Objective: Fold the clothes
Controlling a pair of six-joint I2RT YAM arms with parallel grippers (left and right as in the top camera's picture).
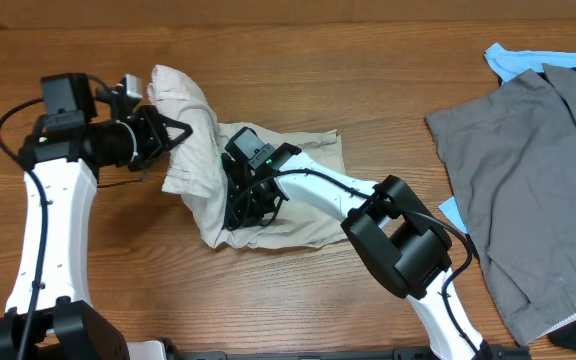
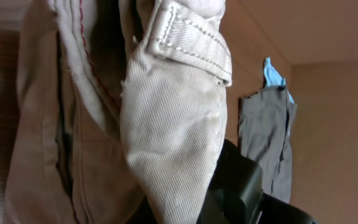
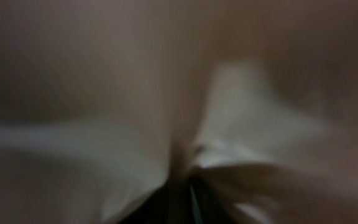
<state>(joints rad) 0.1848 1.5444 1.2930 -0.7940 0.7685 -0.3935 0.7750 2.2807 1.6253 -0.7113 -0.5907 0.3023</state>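
The right gripper (image 1: 240, 200) is pressed into the middle of the pale beige crumpled cotton shorts (image 1: 306, 158), which are spread on the brown wooden table (image 1: 143, 262); its opening cannot be told. At the shorts' left edge a raised fold is clamped by the left gripper (image 1: 178, 132). Well to their right a flat grey fabric garment (image 1: 528, 180) is seen.

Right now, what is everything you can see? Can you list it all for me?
shorts: one, beige, bunched left of the table's middle, one end lifted
grey garment: one, grey, spread at the right edge
blue cloth: two patches showing, light blue, peeking from under the grey garment
table: one, brown wood, under everything
left gripper: one, black, holding the shorts' raised end
right gripper: one, black, pushed into the shorts; open or shut can't be told
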